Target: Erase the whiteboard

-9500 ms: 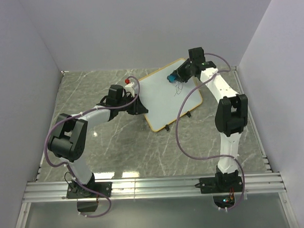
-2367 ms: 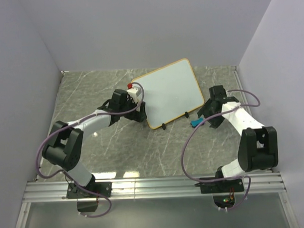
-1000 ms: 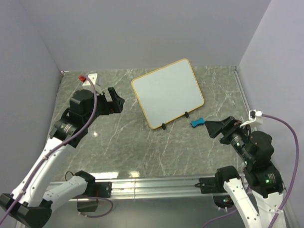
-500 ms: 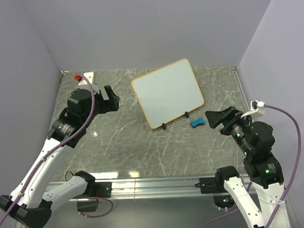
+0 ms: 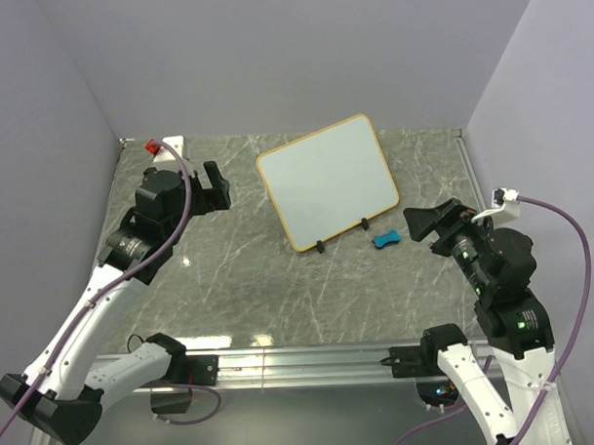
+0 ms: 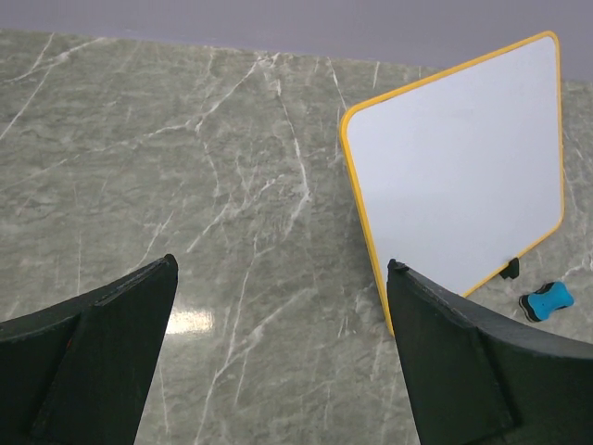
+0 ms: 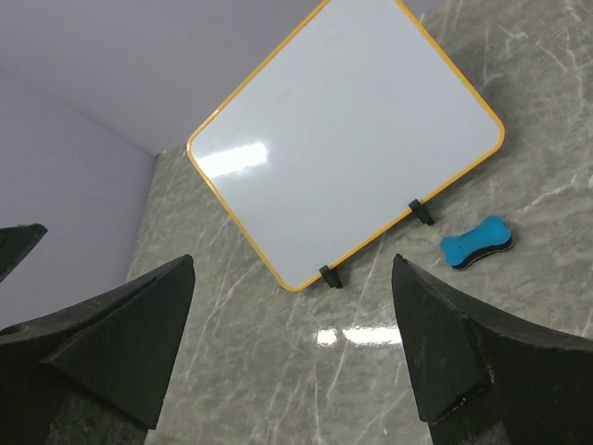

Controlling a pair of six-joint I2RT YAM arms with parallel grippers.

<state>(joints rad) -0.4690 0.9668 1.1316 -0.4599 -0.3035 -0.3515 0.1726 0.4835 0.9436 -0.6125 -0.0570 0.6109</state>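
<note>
The whiteboard [image 5: 328, 179] stands tilted on two small black feet at the back middle of the table, its white face blank inside the thin orange frame; it also shows in the left wrist view [image 6: 463, 167] and the right wrist view [image 7: 343, 144]. A small blue eraser [image 5: 384, 239] lies on the table by the board's near right corner [image 7: 475, 242]. My left gripper [image 5: 216, 189] hangs open, raised to the left of the board, holding nothing. Raised to the right of the eraser, my right gripper [image 5: 426, 223] is open and empty too.
The marble table [image 5: 231, 283] is walled by lilac panels on three sides. A metal rail [image 5: 302, 364] with both arm bases runs along the near edge. Purple cables loop off each arm.
Both arms have lifted and drawn back from the board a little further over the last second. The eraser lies where the right gripper left it. The board's face has been blank since 2.4 s ago.
</note>
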